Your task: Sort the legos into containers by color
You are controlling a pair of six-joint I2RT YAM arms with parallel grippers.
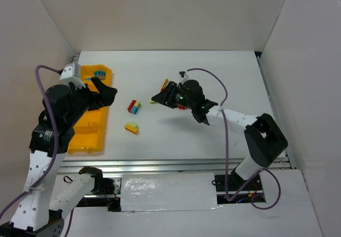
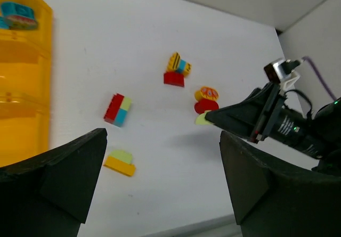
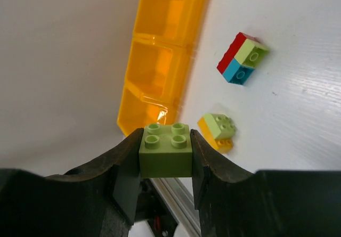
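1. White tabletop (image 1: 213, 77) enclosed by plain white walls (image 1: 160, 13) at 9, 12 and 3 o'clock. Both arm bases sit at 6 o'clock in the top view.
2. Yellow-orange bin tray (image 1: 89, 137) along the 9 o'clock edge of the tabletop, its long axis running from 12 to 6 o'clock. Two teal bricks lie in the compartment at the tray's 12 o'clock end.
3. Left end effector (image 1: 106, 96) above the tray's 3 o'clock rim. Its fingers (image 2: 58, 178) are spread wide, released and grasping nothing.
4. Right end effector (image 1: 159, 98) near the tabletop centre, pointing toward 9 o'clock. It is clenched on a pale green brick (image 3: 165, 152) with four studs, pinched between the two finger pads and held clear of the surface.
5. Red, pale green and teal clump (image 1: 134, 107) on the tabletop at 9 o'clock of the right end effector, between it and the tray and touching neither.
6. Yellow and pale green pair (image 1: 131, 127) near the clump, at its 6 o'clock, the green brick stacked on the yellow one.
7. Red, yellow and teal clump (image 2: 176, 72) on the tabletop at 12 o'clock of the right end effector.
8. Red and yellow clump (image 2: 206, 99) just beside the right end effector's tip in the left wrist view. It is largely hidden by the arm in the top view.
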